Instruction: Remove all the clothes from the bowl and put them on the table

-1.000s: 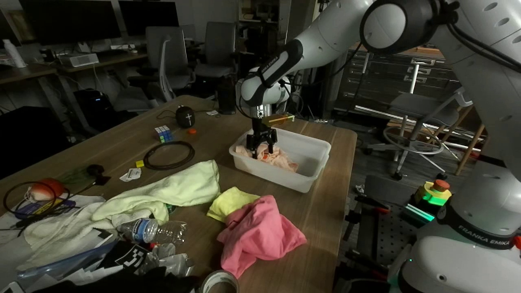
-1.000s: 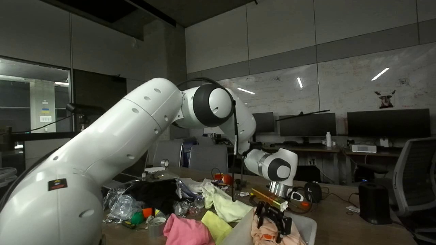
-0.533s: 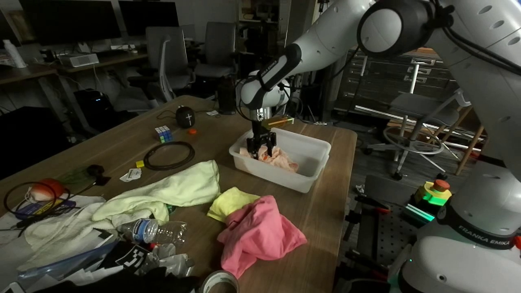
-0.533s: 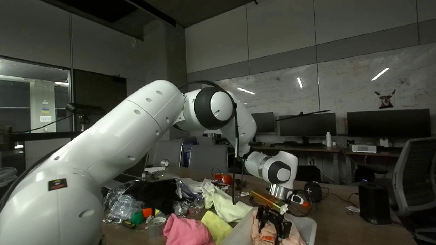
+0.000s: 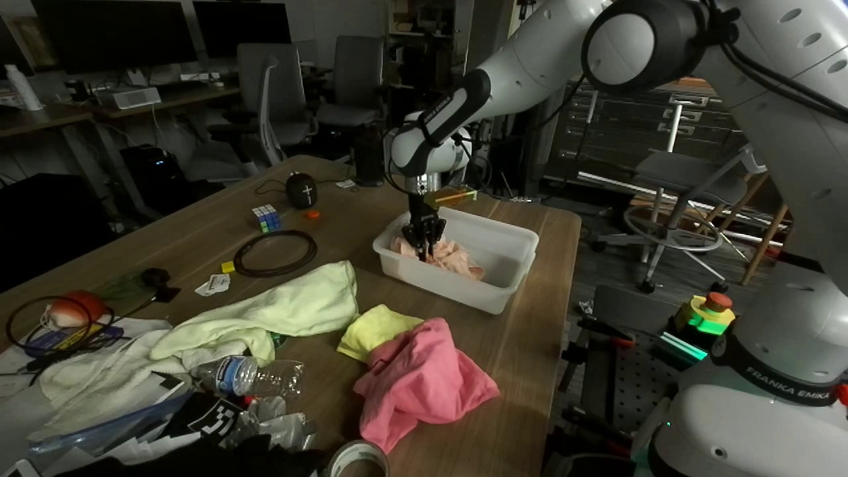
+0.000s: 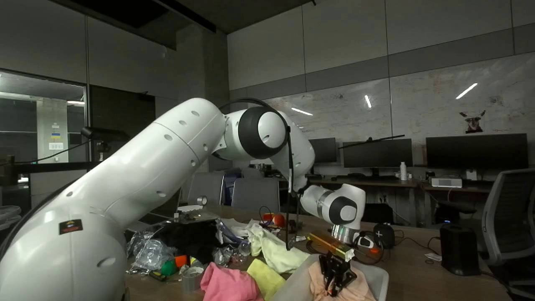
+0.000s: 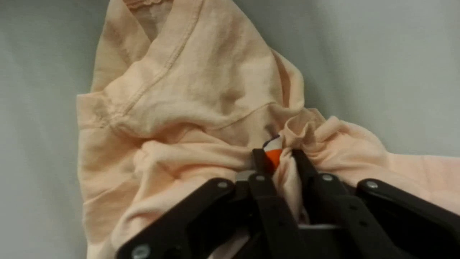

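1. the wooden table [image 5: 523, 358] is carrying a whitish plastic tub [image 5: 450, 288], which is standing near one edge.
2. a pink cloth [image 5: 424, 384] is lying crumpled against a yellow cloth [image 5: 377, 328].
3. a pale green towel [image 5: 291, 305] is stretching out just beside the yellow cloth.
4. a puzzle cube [image 5: 267, 218], a dark coil [image 5: 275, 272] and a yellow block [image 5: 227, 266] are resting near one another.
5. a dark speaker [image 5: 301, 190] is standing near an orange cap [image 5: 312, 213].
6. a roll of tape [image 6: 192, 282] is resting near the pink cloth.

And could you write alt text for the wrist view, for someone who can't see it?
A black gripper pinches a bunched fold of a crumpled peach garment lying in a pale bin; an orange patch shows at the pinch.
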Controlling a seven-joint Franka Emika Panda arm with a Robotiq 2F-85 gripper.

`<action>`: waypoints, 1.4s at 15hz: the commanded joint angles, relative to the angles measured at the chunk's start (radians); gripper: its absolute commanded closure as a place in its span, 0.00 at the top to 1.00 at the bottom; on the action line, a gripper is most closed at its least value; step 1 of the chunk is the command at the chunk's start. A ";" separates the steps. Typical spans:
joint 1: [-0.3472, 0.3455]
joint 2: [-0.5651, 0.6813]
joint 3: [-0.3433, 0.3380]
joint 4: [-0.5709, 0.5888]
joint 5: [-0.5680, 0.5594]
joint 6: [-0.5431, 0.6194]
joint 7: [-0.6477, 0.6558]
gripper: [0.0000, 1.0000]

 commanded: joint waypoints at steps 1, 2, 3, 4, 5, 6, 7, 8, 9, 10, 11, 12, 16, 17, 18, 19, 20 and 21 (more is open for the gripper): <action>0.001 -0.030 0.001 -0.018 -0.004 0.055 0.003 0.05; 0.000 -0.046 0.003 -0.033 -0.002 0.074 -0.003 0.07; 0.000 -0.073 0.003 -0.058 -0.002 0.106 -0.010 0.10; -0.001 -0.101 0.004 -0.084 -0.001 0.140 -0.018 0.11; -0.001 -0.139 0.005 -0.120 0.000 0.180 -0.023 0.11; -0.002 -0.173 0.007 -0.151 0.001 0.220 -0.031 0.11; -0.002 -0.220 0.009 -0.198 0.000 0.272 -0.044 0.10; -0.004 -0.261 0.013 -0.238 0.002 0.316 -0.058 0.11; -0.005 -0.307 0.019 -0.286 0.006 0.363 -0.074 0.11; -0.009 -0.350 0.026 -0.326 0.010 0.397 -0.092 0.11; -0.012 -0.393 0.034 -0.366 0.018 0.433 -0.106 0.11; -0.011 -0.436 0.038 -0.405 0.018 0.466 -0.122 0.10; 0.001 -0.600 0.067 -0.546 0.025 0.568 -0.186 0.11; 0.011 -0.640 0.074 -0.581 0.023 0.598 -0.198 0.11; 0.018 -0.679 0.083 -0.612 0.026 0.620 -0.213 0.11; 0.029 -0.716 0.091 -0.643 0.028 0.647 -0.224 0.11; 0.039 -0.752 0.096 -0.668 0.032 0.659 -0.235 0.11; 0.053 -0.786 0.100 -0.695 0.034 0.680 -0.243 0.11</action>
